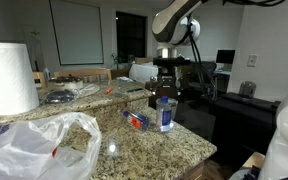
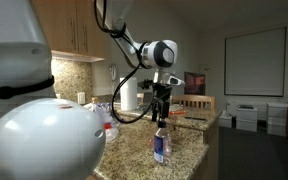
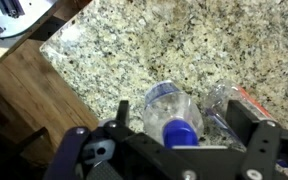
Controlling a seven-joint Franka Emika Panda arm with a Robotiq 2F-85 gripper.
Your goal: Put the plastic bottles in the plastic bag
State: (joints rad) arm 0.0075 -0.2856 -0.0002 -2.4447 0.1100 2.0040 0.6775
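Observation:
A clear plastic bottle [image 1: 166, 113] with a blue cap and label stands upright on the granite counter; it shows in both exterior views [image 2: 161, 147]. My gripper [image 1: 166, 88] [image 2: 162, 108] hangs just above it, open. In the wrist view the blue-capped bottle [image 3: 172, 112] sits between my spread fingers [image 3: 184, 128], which do not touch it. A second clear bottle with a red part [image 1: 136, 120] [image 3: 232, 100] lies on its side right beside it. The crinkly translucent plastic bag [image 1: 39, 150] lies at the near corner of the counter and fills the foreground in an exterior view [image 2: 44, 140].
A white paper towel roll [image 1: 9, 78] stands behind the bag. Clutter and wrapped items [image 1: 69, 92] lie further back on the counter [image 1: 184, 145]. The counter edge drops off beside the bottles; wooden floor [image 3: 34, 100] shows below. A desk with monitors [image 1: 224, 62] stands behind.

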